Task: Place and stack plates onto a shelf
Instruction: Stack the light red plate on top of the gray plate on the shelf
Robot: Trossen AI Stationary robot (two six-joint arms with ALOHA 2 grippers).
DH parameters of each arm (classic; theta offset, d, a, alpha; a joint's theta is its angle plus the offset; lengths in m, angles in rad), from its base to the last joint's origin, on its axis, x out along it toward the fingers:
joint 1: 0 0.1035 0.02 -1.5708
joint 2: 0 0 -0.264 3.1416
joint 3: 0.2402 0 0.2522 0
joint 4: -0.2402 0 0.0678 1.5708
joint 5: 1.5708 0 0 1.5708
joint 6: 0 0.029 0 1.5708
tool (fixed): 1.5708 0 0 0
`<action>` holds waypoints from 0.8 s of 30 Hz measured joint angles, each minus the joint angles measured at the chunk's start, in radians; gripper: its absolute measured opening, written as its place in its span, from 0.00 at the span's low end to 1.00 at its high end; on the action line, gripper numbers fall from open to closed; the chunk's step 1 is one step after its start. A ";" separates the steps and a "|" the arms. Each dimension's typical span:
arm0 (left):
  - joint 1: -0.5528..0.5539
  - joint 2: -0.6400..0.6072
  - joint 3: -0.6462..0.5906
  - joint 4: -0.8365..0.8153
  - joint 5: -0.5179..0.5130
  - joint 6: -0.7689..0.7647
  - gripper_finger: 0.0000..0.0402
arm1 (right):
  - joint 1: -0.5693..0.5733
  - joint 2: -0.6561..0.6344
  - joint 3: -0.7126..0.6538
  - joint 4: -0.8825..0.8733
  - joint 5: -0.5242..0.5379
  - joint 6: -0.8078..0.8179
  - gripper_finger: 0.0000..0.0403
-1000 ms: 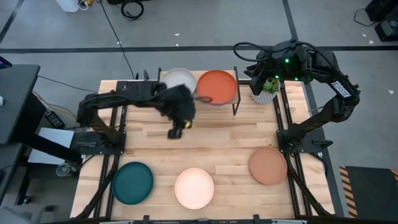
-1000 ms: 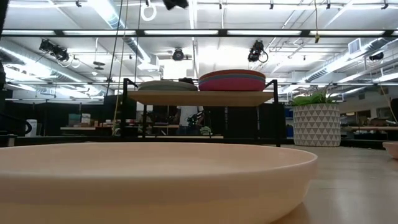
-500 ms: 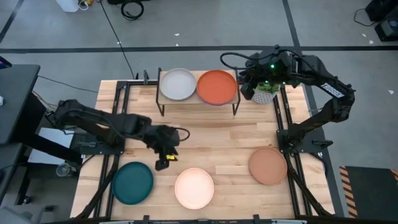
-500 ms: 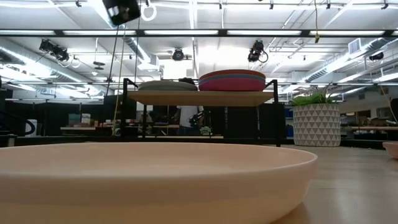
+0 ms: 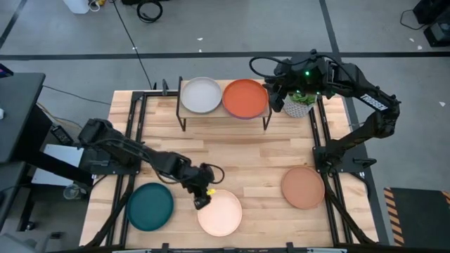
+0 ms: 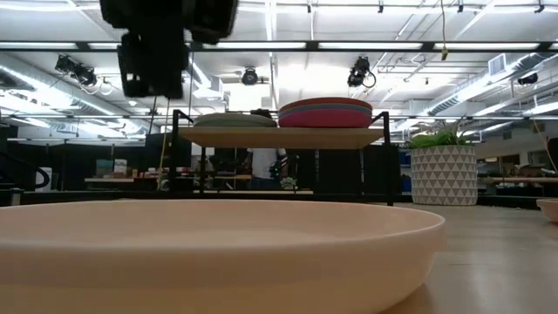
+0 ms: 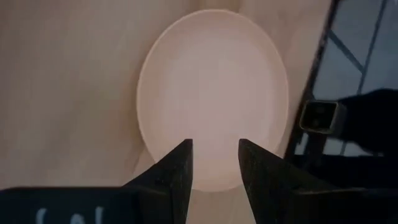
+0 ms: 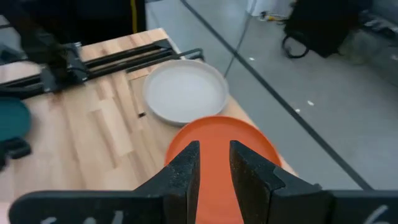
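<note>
My left gripper is open and hangs above the far-left rim of the cream plate, which lies flat on the table near the near edge; in the low view the left gripper is well above it. The shelf stands at the far edge. A grey plate rests on its left half, and a stack topped by the orange plate on its right half. My right gripper is open, just right of that stack and above it.
A dark teal plate lies left of the cream one, and a tan-brown plate lies toward the table's right side. A potted plant stands right of the shelf, under the right arm. Bare wood runs across the table's middle.
My left gripper has swung from just in front of the shelf toward the near edge, ending over the cream plate's rim, and has dropped into the low view. My right gripper has shifted a little toward the table's left, nearer the orange stack. No plate has moved.
</note>
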 joint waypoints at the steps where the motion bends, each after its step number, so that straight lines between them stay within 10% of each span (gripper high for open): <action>1: -0.004 0.023 0.000 0.012 -0.002 -0.030 0.34 | 0.000 -0.001 0.000 -0.002 -0.014 -0.002 0.23; 9: -0.008 0.099 0.000 -0.048 -0.095 -0.265 0.34 | 0.020 -0.002 0.000 -0.002 -0.212 -0.017 0.23; 24: -0.024 0.103 -0.001 -0.024 -0.190 -0.534 0.30 | 0.173 -0.002 -0.100 0.029 -0.213 -0.093 0.23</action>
